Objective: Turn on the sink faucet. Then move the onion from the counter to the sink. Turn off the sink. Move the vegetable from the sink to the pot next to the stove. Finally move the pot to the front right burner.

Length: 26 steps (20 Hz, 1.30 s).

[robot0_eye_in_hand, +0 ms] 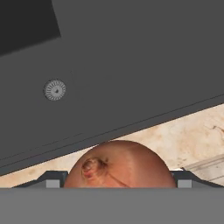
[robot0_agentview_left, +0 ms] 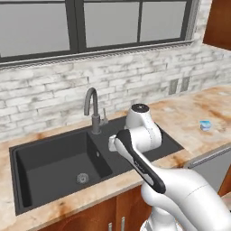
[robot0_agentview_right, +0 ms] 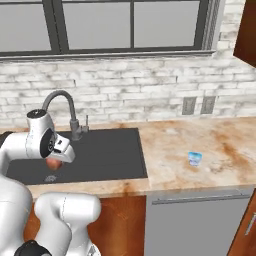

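Carrying the small round reddish-orange onion (robot0_eye_in_hand: 120, 165) from the sink to the pot looks like the step in hand.

Left base view: one matte black rectangular sink (robot0_agentview_left: 58, 164) set in the beige marbled stone counter (robot0_agentview_left: 189, 117), one dark grey gooseneck faucet (robot0_agentview_left: 92, 108) at the sink's back edge, one small blue thing (robot0_agentview_left: 205, 125) toward the counter's right end. I can't make out any water.

Right base view: the hand (robot0_agentview_right: 54, 162) hangs over the sink near the counter's front edge, with a bit of the onion peeking out under it.

Hand view: one onion sits between the two fingertips (robot0_eye_in_hand: 51, 181), jaws spread wide around it, so I'd say it's held. One round metal drain (robot0_eye_in_hand: 55, 89) lies beyond. Next move, I reckon: keep hold of the onion and head away from the sink, toward the pot.
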Motion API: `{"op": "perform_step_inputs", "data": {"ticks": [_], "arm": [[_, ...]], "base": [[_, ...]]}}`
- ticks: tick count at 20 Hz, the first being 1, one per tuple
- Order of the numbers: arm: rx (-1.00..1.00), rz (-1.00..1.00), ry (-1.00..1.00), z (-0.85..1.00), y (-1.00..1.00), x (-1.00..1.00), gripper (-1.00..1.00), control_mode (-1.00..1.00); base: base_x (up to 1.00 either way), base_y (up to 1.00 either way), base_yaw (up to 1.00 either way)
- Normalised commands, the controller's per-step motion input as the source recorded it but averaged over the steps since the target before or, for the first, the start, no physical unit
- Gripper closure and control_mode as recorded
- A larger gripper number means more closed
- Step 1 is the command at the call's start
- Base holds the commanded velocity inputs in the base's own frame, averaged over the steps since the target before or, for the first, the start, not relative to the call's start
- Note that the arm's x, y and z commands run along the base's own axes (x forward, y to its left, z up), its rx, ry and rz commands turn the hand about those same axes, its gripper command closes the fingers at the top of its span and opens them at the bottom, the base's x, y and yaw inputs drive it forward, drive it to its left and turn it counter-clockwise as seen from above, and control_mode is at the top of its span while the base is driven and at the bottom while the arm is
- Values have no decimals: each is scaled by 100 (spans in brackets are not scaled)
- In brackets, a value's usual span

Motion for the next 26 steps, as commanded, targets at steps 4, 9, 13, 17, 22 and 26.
{"op": "perform_step_inputs", "data": {"ticks": [4,9,13,17,22,26], "arm": [[0,0,0,0,0,0,100,100],[0,0,0,0,0,0,100,100],[0,0,0,0,0,0,100,100],[0,0,0,0,0,0,100,100],[0,0,0,0,0,0,100,100],[0,0,0,0,0,0,100,100]], "base": [[0,-40,-29],[0,-46,-33],[0,-56,-38],[0,-56,-40],[4,-71,-35],[0,-78,-34]]}}
